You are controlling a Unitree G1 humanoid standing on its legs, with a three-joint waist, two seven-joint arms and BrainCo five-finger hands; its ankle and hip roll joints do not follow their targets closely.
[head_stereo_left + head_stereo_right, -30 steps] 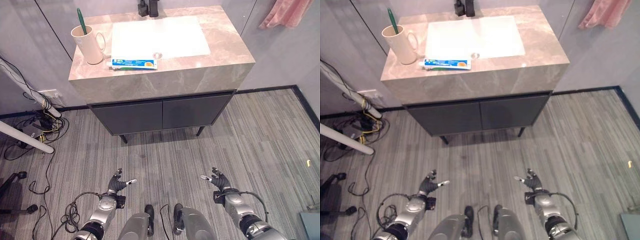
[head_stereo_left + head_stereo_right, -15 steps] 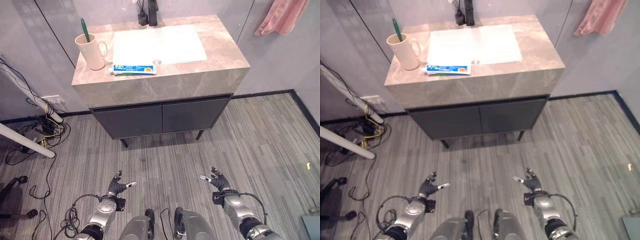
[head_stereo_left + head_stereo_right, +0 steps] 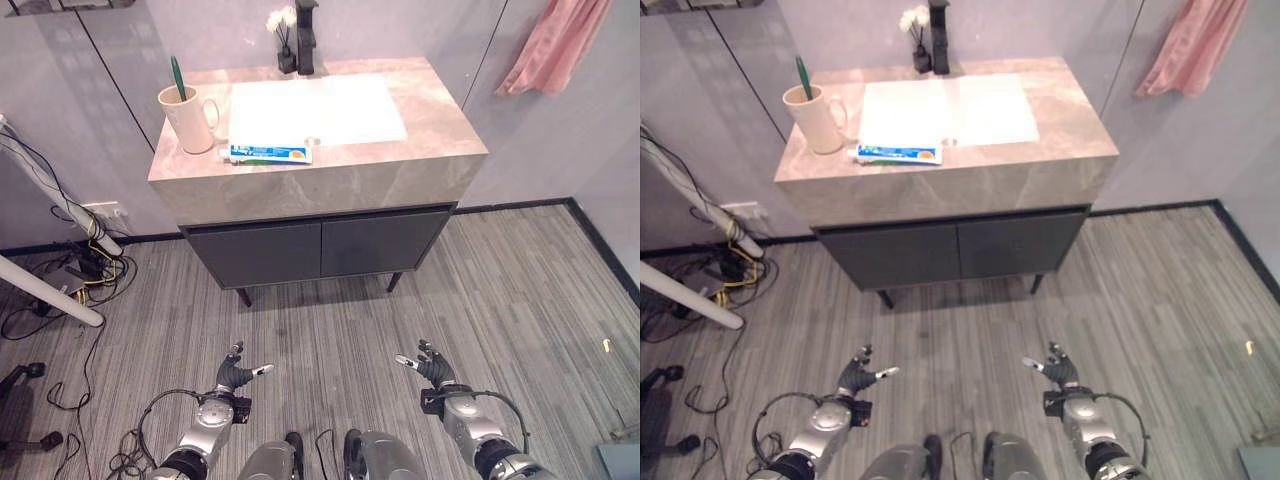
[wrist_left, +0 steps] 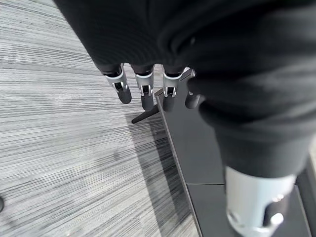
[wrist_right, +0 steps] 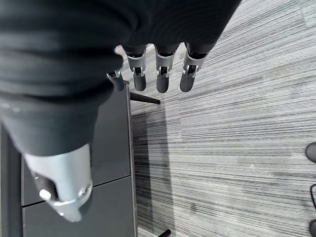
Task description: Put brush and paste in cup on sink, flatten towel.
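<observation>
Left eye view: the brush (image 3: 177,78) already stands in the cup (image 3: 189,118), the paste (image 3: 270,154) lies just beside it on the surface (image 3: 420,130), and the towel (image 3: 553,48) hangs on the wall, well apart. Right eye view: left hand (image 3: 857,378) and right hand (image 3: 1061,373) hang low over the floor, empty. Wrist views: both hands' fingers are straight and relaxed. A careless reach for the paste could tip the cup.

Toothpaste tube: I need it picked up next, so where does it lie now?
The toothpaste tube lies flat on the counter, at the front edge of the white basin, just right of the cup.
</observation>
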